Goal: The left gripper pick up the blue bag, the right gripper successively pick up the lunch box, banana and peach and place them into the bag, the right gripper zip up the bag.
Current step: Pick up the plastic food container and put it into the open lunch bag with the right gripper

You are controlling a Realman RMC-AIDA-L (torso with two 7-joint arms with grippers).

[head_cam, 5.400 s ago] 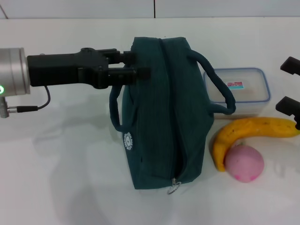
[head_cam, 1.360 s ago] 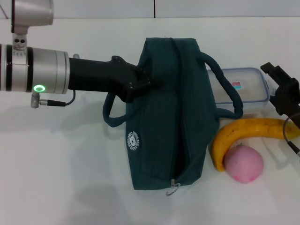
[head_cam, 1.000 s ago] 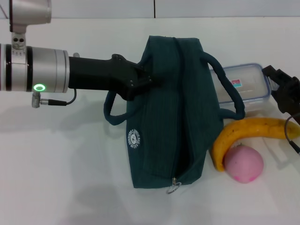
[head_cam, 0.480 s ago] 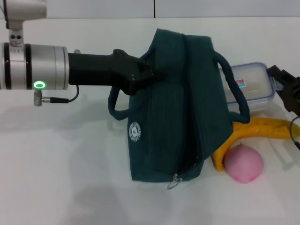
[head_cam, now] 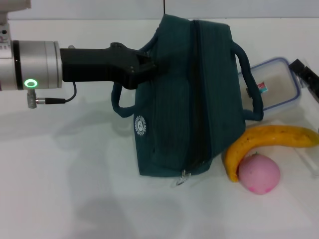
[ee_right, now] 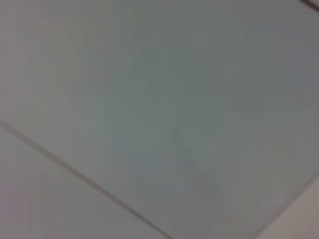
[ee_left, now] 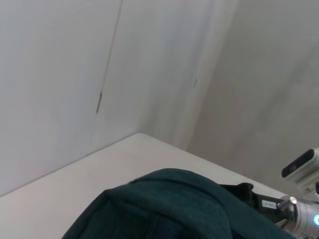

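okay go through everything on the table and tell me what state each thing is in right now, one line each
blue bag: gripped at its upper edge by the left hand, zip partly open.
left hand: shut on the blue bag.
right hand: at the right edge, shut on the rim of the lunch box.
lunch box: lid on, on the table.
banana: unpeeled, lying against the peach.
peach: whole, resting on the table.

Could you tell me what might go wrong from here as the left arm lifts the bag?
The left claw grips the blue bag by one upper edge only, so the fabric might slip free. The bag's right handle hangs over the lunch box, and its side touches the banana by the peach; lifting could drag them.
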